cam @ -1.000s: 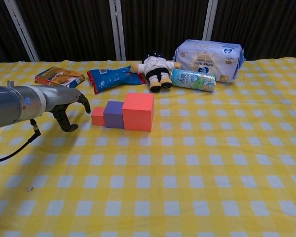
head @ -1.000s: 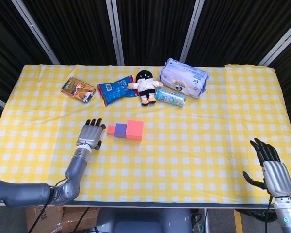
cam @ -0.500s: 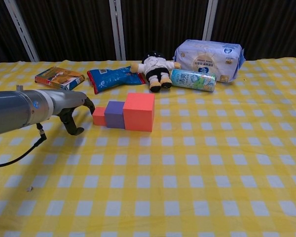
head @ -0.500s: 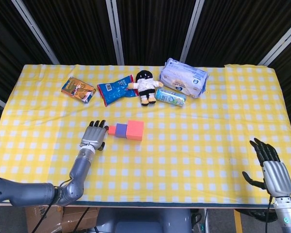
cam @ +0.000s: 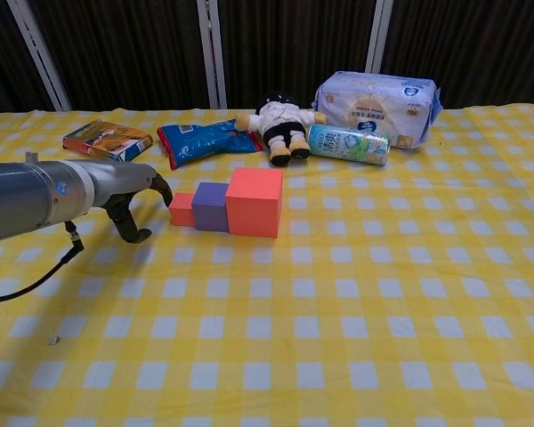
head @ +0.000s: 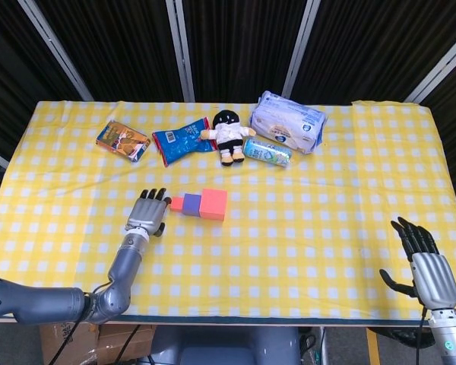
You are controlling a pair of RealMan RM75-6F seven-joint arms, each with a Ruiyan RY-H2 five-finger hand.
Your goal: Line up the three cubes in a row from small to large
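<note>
Head view: a tabletop [head: 304, 228] covered by a yellow-and-white checked cloth, seen from above. Near its middle three cubes lie in a row, faces touching: the small red cube [head: 177, 203] at the left end, the purple cube [head: 191, 203] in the middle, and the large red cube [head: 213, 204] at the right end. The left hand [head: 146, 214] rests just beside the small red cube, on its left, fingers extended and slightly apart, holding nothing; whether a fingertip touches the cube cannot be told from this view. The right hand [head: 422, 258] is at the lower right, near the tabletop's front edge, well apart from the cubes, fingers spread and empty.

Along the far side of the tabletop, left to right: an orange snack box [head: 122, 140], a blue snack bag [head: 178, 141], a doll [head: 227, 135] with black hair and white clothes, a pale green can [head: 267, 151] lying on its side, and a white-and-blue tissue pack [head: 288, 131] behind the can.

Chest view: the same row seen from the front, the small red cube [cam: 182, 209], purple cube [cam: 211, 206] and large red cube [cam: 254, 201] rising in height from left to right. The left hand [cam: 132, 200] is curved downward over the cloth with fingertips [cam: 163, 191] close to the small red cube, gripping nothing. The right hand is outside this view.
</note>
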